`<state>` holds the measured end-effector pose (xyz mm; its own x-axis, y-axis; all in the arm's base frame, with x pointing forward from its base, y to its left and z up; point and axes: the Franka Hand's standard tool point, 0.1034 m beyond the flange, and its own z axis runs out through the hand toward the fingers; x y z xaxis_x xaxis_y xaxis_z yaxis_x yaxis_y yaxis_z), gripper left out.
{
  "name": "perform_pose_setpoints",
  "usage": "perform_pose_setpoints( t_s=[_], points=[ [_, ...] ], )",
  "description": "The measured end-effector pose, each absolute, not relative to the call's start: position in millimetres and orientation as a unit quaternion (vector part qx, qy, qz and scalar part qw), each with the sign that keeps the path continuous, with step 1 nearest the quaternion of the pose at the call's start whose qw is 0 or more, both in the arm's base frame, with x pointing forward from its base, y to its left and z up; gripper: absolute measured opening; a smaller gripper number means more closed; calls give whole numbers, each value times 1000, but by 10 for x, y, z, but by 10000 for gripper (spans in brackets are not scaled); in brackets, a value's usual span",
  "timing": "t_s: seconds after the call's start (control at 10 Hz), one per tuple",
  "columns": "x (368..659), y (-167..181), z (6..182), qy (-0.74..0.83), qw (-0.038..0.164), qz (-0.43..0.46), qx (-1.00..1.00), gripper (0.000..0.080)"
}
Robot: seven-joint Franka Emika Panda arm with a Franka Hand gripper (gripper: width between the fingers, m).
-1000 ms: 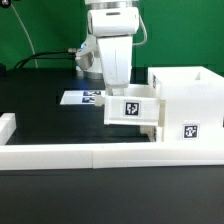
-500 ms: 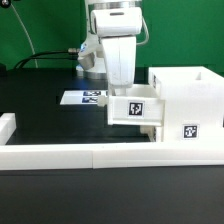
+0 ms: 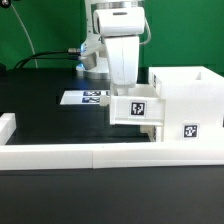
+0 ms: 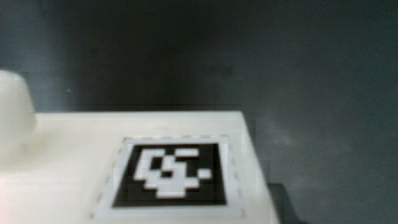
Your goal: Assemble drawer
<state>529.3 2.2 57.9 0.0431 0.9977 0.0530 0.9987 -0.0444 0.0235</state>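
The drawer box (image 3: 135,110) sits directly beneath the tool (image 3: 124,88), partway into the open side of the drawer case (image 3: 188,102), which lies toward the exterior view's right. The box's long axis points into that opening, so the push goes that way. The tool grips the box; its fingers are hidden

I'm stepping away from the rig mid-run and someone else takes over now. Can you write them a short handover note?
Gripper: down on the tagged drawer panel; jaws hidden, but gripping it.
Drawer box: at the exterior view's right, against the white rail; the panel sits at its open side.
Marker board: behind, untouched.
Done: panel brought to the box.
Left: the panel is not yet seated; push it in, then release.
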Motion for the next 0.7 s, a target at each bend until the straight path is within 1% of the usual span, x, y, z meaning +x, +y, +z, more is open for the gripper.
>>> perform_pose_setpoints(
  t_s=[0.2,0.7],
  points=[
    [5297,85,579,-697,14,-21,-717,42],
    [5298,107,572,-699,12,-25,-714,42]
  ],
)
